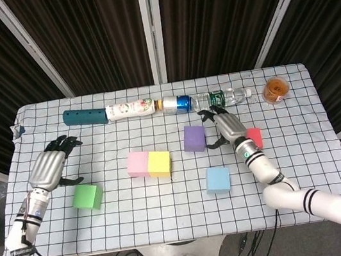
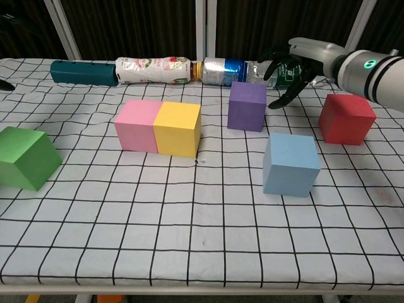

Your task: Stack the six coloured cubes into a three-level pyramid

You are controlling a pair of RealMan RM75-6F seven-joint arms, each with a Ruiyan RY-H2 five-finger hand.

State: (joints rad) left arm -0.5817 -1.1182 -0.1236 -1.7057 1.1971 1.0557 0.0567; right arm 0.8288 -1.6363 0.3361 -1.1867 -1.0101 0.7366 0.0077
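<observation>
- Fingers of the right hand (image 1: pixel 222 126) are spread apart and hold nothing; the hand hangs just right of the purple cube (image 1: pixel 194 138), its dark fingertips (image 2: pixel 278 101) close to that cube's right side; whether they touch it I cannot tell
- Left hand (image 1: pixel 50 168) hovers well left of the purple cube, near the table's (image 1: pixel 172 218) left edge; its fingers are loosely apart and empty; the chest view shows almost nothing of it
- Pink cube (image 1: pixel 138 163) and yellow cube (image 1: pixel 159 163) sit flush side by side, touching, left of and nearer the robot than the purple cube
- Green cube (image 1: pixel 87 197) lies far left of the purple cube, slightly turned, just in front of the left hand and apart from it
- Blue cube (image 1: pixel 217 179) stands nearer the robot than the purple cube, a little to its right
- Red cube (image 1: pixel 254 137) lies right of the purple cube, beyond the right hand, partly hidden by the forearm in the head view
- Behind the purple cube a row runs along the far edge: teal tube (image 1: pixel 84 116), white bottle (image 1: pixel 130 110), can (image 1: pixel 176 104), clear bottle (image 1: pixel 224 98); an amber jar (image 1: pixel 275 90) stands apart at the far right
- All six cubes rest on the cloth; none is stacked
</observation>
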